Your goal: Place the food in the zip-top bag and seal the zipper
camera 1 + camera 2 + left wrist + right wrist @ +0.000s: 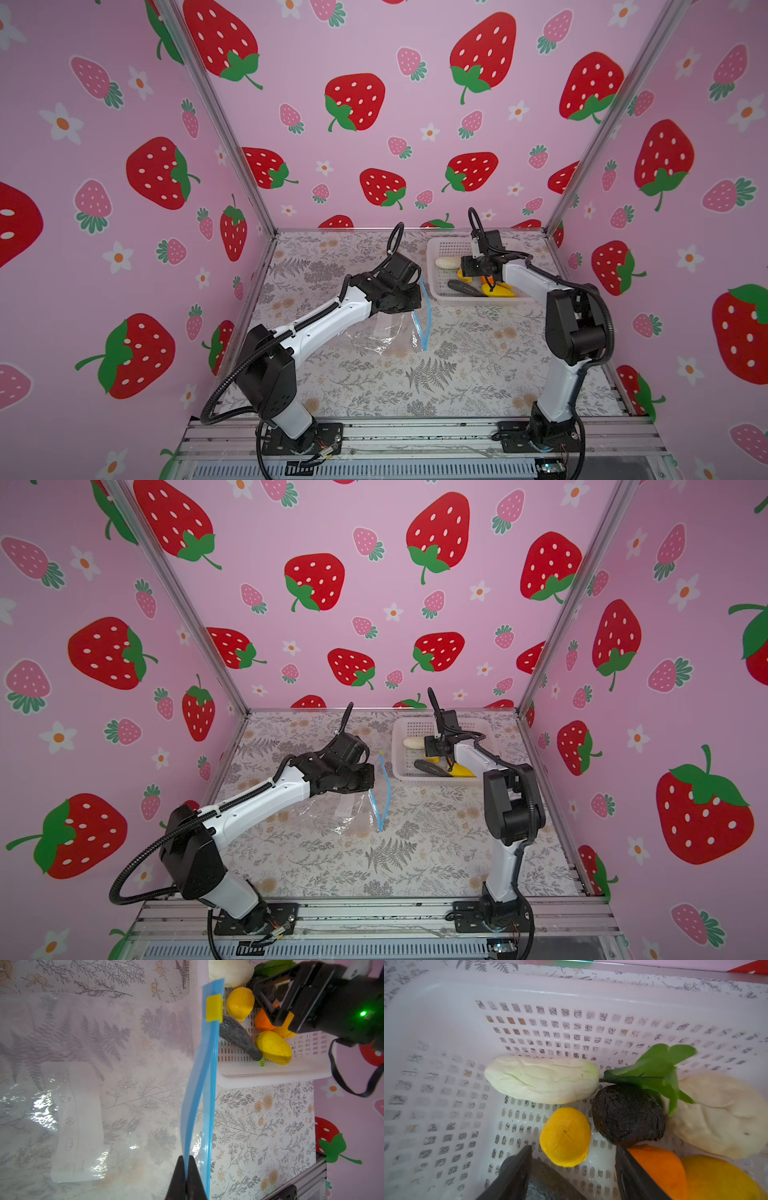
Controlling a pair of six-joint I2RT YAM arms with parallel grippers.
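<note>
The clear zip-top bag (pixel 374 334) (pixel 332 812) lies mid-table, its mouth lifted. My left gripper (pixel 187 1160) (pixel 415 305) is shut on one lip of the light-blue zipper (pixel 209 1084) (pixel 384 796). The other lip hangs apart, and the yellow slider (pixel 214 1008) sits at the far end. The food lies in the white basket (pixel 446 1022): a pale vegetable (pixel 542 1079), a yellow fruit (pixel 565 1136), a black one (pixel 627 1118), a beige one (pixel 720 1118), an orange piece (pixel 660 1163) and a dark green piece (pixel 550 1184). My right gripper (pixel 573 1150) (pixel 490 280) hangs open just over them, holding nothing.
The basket (pixel 444 249) (pixel 409 725) stands at the back right, close to the bag's zipper edge. Patterned walls enclose the table on three sides. A metal rail (pixel 415 436) with both arm bases runs along the front.
</note>
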